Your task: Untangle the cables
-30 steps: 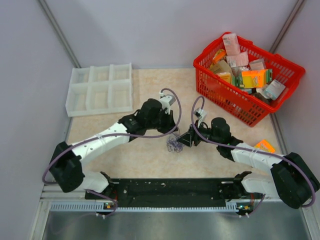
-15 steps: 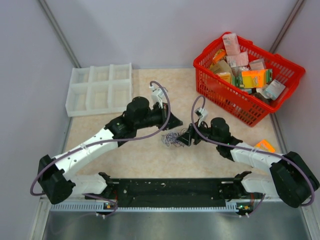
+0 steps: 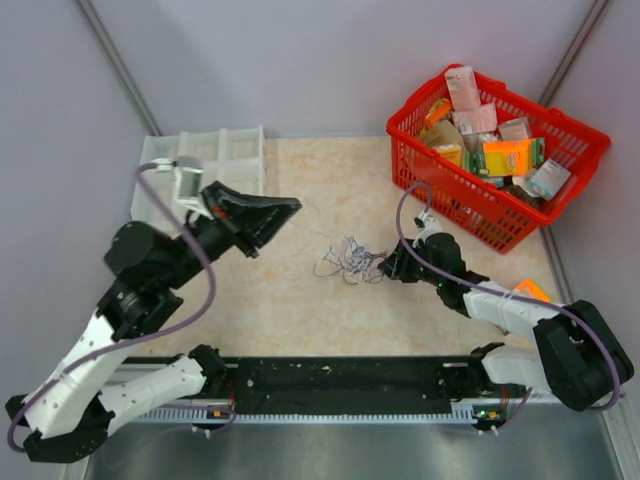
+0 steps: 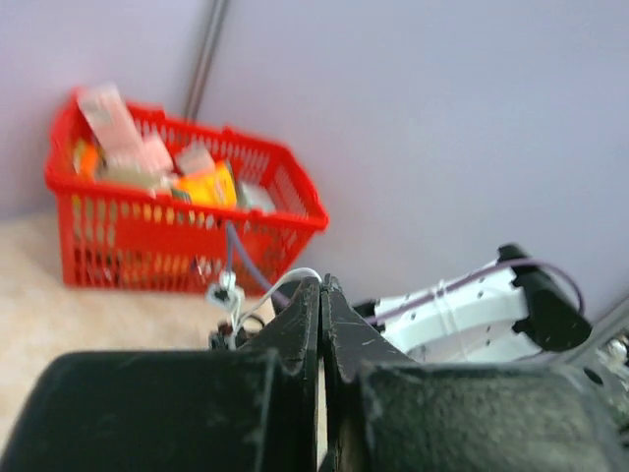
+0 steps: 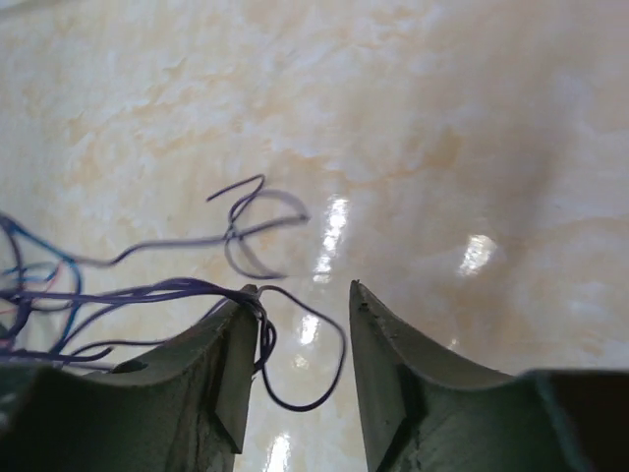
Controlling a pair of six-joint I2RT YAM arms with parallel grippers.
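Observation:
The cables [image 3: 346, 262] lie as a loose spread of thin dark and purple loops mid-table. My left gripper [image 3: 295, 206] is raised well to their left, pointing right. Its jaws [image 4: 322, 280] are pressed together, and a thin pale cable [image 4: 265, 291] arcs away from the tip; a faint line runs from it toward the tangle. My right gripper [image 3: 392, 265] sits low at the right edge of the tangle. In the right wrist view it [image 5: 300, 287] stands open. Purple strands [image 5: 147, 292] drape over its left fingertip [image 5: 241, 305], and one loop lies between the fingers.
A red basket [image 3: 450, 185] full of packets stands at the back right, also seen in the left wrist view as the basket [image 4: 177, 236]. A white compartment tray [image 3: 240, 150] sits at the back left, partly behind the left arm. An orange packet [image 3: 530, 291] lies by the right arm.
The left arm has lifted and swung far left, away from the knot. The cables have spread wider and shifted slightly up-table. The right gripper has edged right, staying low at the tangle.

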